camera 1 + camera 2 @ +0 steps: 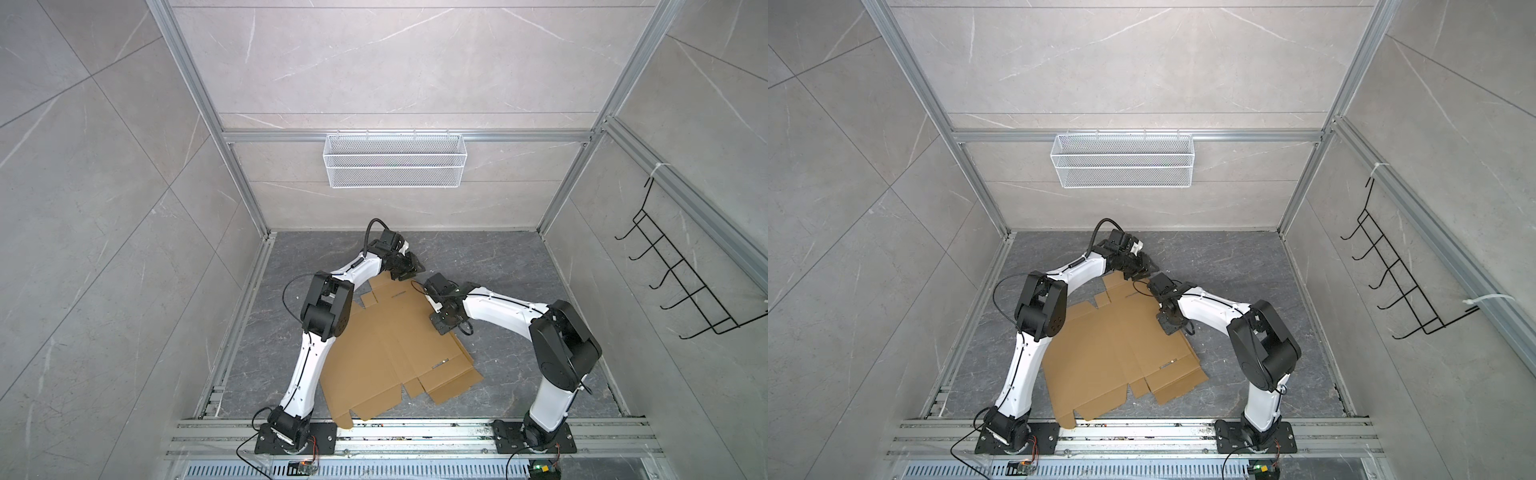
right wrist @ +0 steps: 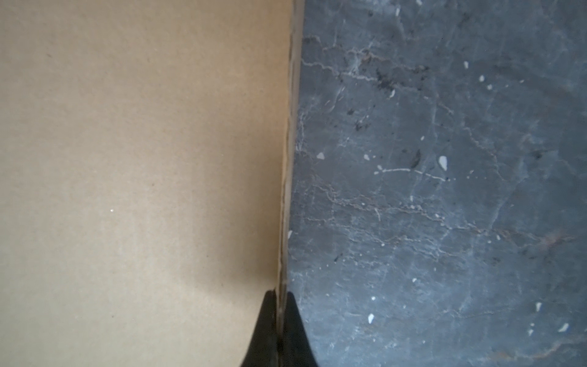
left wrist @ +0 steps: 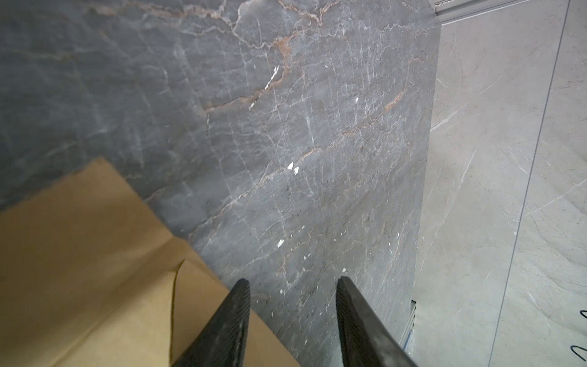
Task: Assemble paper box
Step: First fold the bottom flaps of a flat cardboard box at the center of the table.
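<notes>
You have: flat brown corrugated-cardboard paper box [image 1: 386,353] | mid dark marble tabletop [image 1: 498,266], reaching front edge | left gripper [image 3: 292,282] half open, empty, at its far corner | right gripper [image 2: 279,292] pinching its right edge.

1. White wire mesh basket [image 1: 394,166], hung from the aluminium crossbar [image 1: 270,136] on the rear wall.
2. Black wire hook rack [image 1: 684,261], tied to the side frame rail with white zip ties [image 1: 1491,297].
3. Dark veined stone tabletop [image 1: 498,266], with small white flecks [image 3: 290,166] scattered on it.
4. Slotted metal grille [image 1: 374,471] along the front edge.
</notes>
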